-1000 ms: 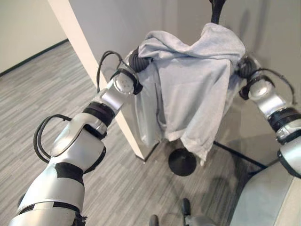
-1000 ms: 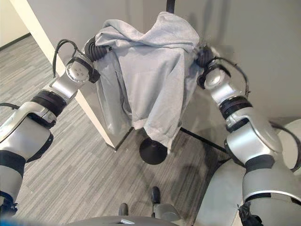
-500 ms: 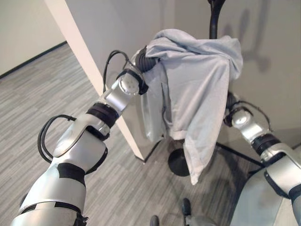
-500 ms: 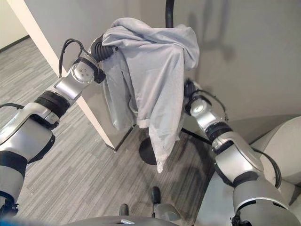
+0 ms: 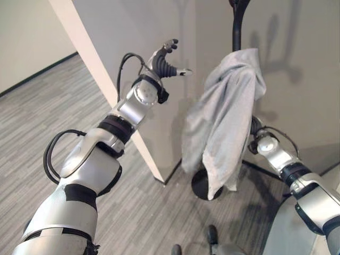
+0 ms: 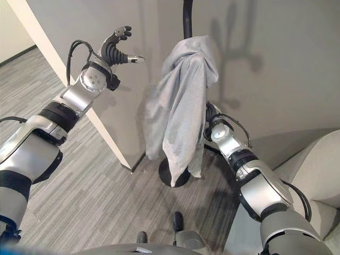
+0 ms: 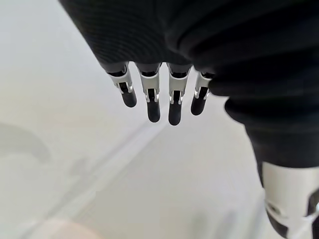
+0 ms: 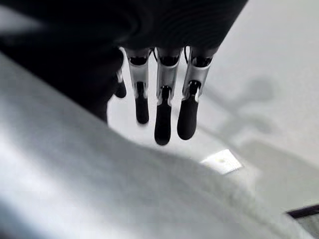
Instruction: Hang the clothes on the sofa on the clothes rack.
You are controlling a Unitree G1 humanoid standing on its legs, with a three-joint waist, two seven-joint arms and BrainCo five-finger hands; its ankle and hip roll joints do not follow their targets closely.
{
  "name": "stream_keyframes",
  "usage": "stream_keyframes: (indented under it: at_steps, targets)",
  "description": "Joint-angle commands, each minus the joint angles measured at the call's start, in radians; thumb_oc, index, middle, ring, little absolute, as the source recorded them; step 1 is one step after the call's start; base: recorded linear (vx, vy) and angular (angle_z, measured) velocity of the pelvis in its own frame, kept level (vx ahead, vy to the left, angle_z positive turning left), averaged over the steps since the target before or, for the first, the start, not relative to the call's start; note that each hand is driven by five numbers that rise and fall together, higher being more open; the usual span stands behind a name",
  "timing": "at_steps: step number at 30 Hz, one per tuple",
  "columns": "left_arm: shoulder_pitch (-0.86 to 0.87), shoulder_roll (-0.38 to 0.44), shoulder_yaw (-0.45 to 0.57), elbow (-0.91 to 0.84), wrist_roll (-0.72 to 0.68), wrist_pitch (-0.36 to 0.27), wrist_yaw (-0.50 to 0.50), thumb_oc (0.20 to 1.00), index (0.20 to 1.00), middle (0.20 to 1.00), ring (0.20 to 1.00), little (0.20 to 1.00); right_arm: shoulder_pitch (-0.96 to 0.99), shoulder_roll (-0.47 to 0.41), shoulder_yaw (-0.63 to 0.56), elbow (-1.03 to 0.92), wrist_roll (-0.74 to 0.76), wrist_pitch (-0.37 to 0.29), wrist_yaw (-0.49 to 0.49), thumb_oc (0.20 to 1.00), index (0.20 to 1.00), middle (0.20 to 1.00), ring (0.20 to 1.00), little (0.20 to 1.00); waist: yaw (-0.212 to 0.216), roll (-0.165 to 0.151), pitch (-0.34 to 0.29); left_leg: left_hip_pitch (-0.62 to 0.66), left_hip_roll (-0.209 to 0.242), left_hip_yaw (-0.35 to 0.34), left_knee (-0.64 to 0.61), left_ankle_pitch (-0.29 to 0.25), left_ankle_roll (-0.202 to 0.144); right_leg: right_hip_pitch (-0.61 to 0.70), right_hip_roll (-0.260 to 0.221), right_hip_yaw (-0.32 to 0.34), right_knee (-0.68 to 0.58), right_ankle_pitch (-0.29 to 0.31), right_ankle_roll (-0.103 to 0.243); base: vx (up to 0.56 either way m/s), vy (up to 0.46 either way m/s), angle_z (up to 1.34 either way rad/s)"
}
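Head views: grey garment [image 5: 226,119] draped over black rack pole [image 5: 237,26], hanging toward round base at 6 o'clock. Left hand [image 5: 166,62] raised at 10 o'clock of garment, well apart, fingers spread, holding nothing. Right hand behind cloth.

Left wrist: fingers [image 7: 152,99] straight, empty.

Right wrist: fingers [image 8: 163,112] straight beside cloth, gripping nothing.

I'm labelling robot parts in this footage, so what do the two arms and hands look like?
Both arms are silver-grey shells in rounded segments, split by black bands at the joints. Black cables loop beside the elbows and wrists. A round silver disc marks each wrist joint. The left hand and right hand have silver fingers with dark tips under a dark ribbed cover.
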Motion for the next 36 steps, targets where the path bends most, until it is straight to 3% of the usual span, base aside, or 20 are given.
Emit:
stream_keyframes:
  at_steps: [1, 4, 8, 13, 18, 21, 25, 29, 31, 35, 36]
  targets:
    - [-0.025, 0.036, 0.029, 0.036, 0.000, -0.035, 0.036, 1.000, 1.000, 1.000, 1.000, 1.000, -0.029, -0.083, -0.077, -0.053, -0.001, -0.064, -0.064, 1.000, 1.000, 1.000, 1.000, 1.000, 0.026, 0.013, 0.007, 0.032, 0.055, 0.046, 0.006, -0.061, -0.045, 0.068, -0.101, 0.000, 0.014, -0.136, 0.181, 0.00, 0.000, 0.00]
    - [0.011, 0.040, 0.053, 0.018, 0.000, -0.035, 0.036, 1.000, 1.000, 1.000, 1.000, 1.000, -0.008, -0.098, -0.119, -0.115, 0.007, -0.074, -0.081, 1.000, 1.000, 1.000, 1.000, 1.000, 0.024, 0.012, 0.006, 0.034, 0.055, 0.050, 0.006, -0.064, -0.045, 0.070, -0.102, -0.002, 0.014, -0.137, 0.181, 0.00, 0.000, 0.00]
    - [0.169, 0.087, 0.157, -0.069, 0.011, -0.042, 0.033, 1.000, 1.000, 1.000, 1.000, 1.000, 0.149, -0.178, -0.312, -0.344, -0.009, -0.108, -0.115, 1.000, 1.000, 1.000, 1.000, 1.000, 0.017, 0.003, 0.002, 0.046, 0.059, 0.055, 0.006, -0.074, -0.045, 0.081, -0.102, -0.005, 0.014, -0.141, 0.182, 0.00, 0.000, 0.00]
    - [0.370, 0.110, 0.287, -0.180, 0.029, -0.057, 0.020, 1.000, 1.000, 1.000, 1.000, 1.000, 0.399, -0.203, -0.542, -0.526, -0.056, -0.146, -0.123, 1.000, 1.000, 1.000, 1.000, 1.000, 0.014, -0.010, -0.004, 0.047, 0.061, 0.057, 0.006, -0.072, -0.043, 0.087, -0.106, -0.012, 0.013, -0.138, 0.179, 0.01, -0.002, 0.00]
    - [0.572, 0.132, 0.405, -0.303, 0.043, -0.065, 0.004, 1.000, 1.000, 1.000, 1.000, 1.000, 0.573, -0.192, -0.661, -0.612, -0.120, -0.141, -0.105, 1.000, 1.000, 1.000, 1.000, 1.000, 0.018, -0.015, -0.009, 0.047, 0.062, 0.058, 0.006, -0.076, -0.042, 0.088, -0.106, -0.014, 0.012, -0.140, 0.177, 0.00, -0.002, -0.01]
    - [0.802, 0.101, 0.529, -0.395, 0.037, -0.069, -0.015, 1.000, 1.000, 1.000, 1.000, 1.000, 0.726, -0.104, -0.737, -0.646, -0.068, -0.161, -0.067, 1.000, 1.000, 1.000, 1.000, 1.000, 0.024, -0.021, -0.009, 0.050, 0.061, 0.062, 0.006, -0.080, -0.038, 0.091, -0.107, -0.015, 0.012, -0.141, 0.172, 0.00, 0.000, 0.00]
    - [0.991, 0.053, 0.602, -0.435, 0.043, -0.066, -0.060, 1.000, 1.000, 1.000, 1.000, 1.000, 0.835, -0.038, -0.722, -0.607, -0.051, -0.157, -0.003, 1.000, 1.000, 1.000, 1.000, 1.000, 0.027, -0.022, -0.013, 0.061, 0.065, 0.066, 0.006, -0.092, -0.035, 0.100, -0.105, -0.014, 0.012, -0.150, 0.169, 0.04, 0.007, 0.00]
    - [1.196, -0.034, 0.615, -0.301, 0.111, -0.059, -0.125, 1.000, 1.000, 1.000, 1.000, 1.000, 0.911, 0.046, -0.581, -0.339, 0.006, -0.155, 0.120, 1.000, 1.000, 1.000, 1.000, 1.000, 0.035, -0.025, -0.004, 0.062, 0.061, 0.065, 0.014, -0.091, -0.030, 0.104, -0.108, -0.011, 0.016, -0.148, 0.165, 0.00, 0.019, 0.00]
    - [1.214, -0.044, 0.613, -0.270, 0.118, -0.062, -0.127, 1.000, 1.000, 1.000, 1.000, 1.000, 0.908, 0.053, -0.550, -0.289, 0.021, -0.159, 0.140, 1.000, 1.000, 1.000, 1.000, 1.000, 0.035, -0.026, -0.004, 0.059, 0.060, 0.065, 0.015, -0.091, -0.030, 0.101, -0.109, -0.009, 0.017, -0.146, 0.165, 0.00, 0.000, 0.00]
    - [1.250, -0.133, 0.555, -0.026, 0.171, -0.055, -0.147, 1.000, 1.000, 1.000, 1.000, 1.000, 0.902, 0.130, -0.409, 0.058, 0.026, -0.137, 0.221, 1.000, 1.000, 1.000, 1.000, 1.000, 0.043, -0.031, -0.001, 0.041, 0.050, 0.061, 0.033, -0.092, -0.023, 0.093, -0.114, -0.010, 0.024, -0.145, 0.166, -0.02, 0.037, 0.02]
    - [1.249, -0.133, 0.555, -0.025, 0.171, -0.056, -0.147, 1.000, 1.000, 1.000, 1.000, 1.000, 0.901, 0.130, -0.409, 0.059, 0.026, -0.138, 0.221, 1.000, 1.000, 1.000, 1.000, 1.000, 0.043, -0.031, 0.000, 0.040, 0.050, 0.061, 0.033, -0.092, -0.023, 0.093, -0.114, -0.010, 0.024, -0.145, 0.166, -0.03, 0.036, 0.01]
